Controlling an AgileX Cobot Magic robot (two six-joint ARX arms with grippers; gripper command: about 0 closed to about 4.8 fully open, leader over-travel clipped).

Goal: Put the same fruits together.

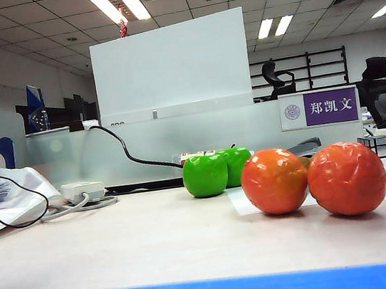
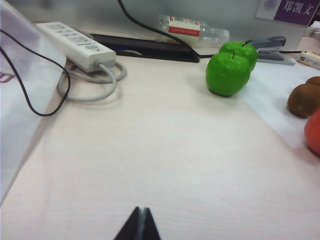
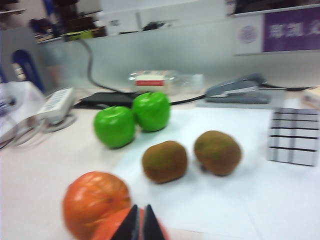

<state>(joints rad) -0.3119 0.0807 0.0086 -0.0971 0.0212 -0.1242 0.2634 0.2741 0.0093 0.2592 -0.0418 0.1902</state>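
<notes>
Two green apples [image 1: 205,175] [image 1: 236,163] stand touching at mid-table. To their right, two orange-red wrinkled fruits [image 1: 274,180] [image 1: 347,178] sit side by side. Two brown kiwis [image 3: 164,161] [image 3: 217,152] lie close together on the white sheet, beyond the orange fruits. My left gripper [image 2: 141,211] is shut and empty, over bare table well short of the apples [image 2: 228,73]. My right gripper [image 3: 140,209] is shut with nothing in it, just above the nearer orange fruit [image 3: 116,229], with the other [image 3: 95,200] beside it. Neither gripper shows in the exterior view.
A mirrored cube [image 1: 385,152] stands at the far right by the kiwis. A white power strip [image 2: 75,44] with coiled cable lies at the left, near papers. A plastic bottle [image 2: 190,27], a black cable and a stapler [image 3: 240,87] lie along the back partition.
</notes>
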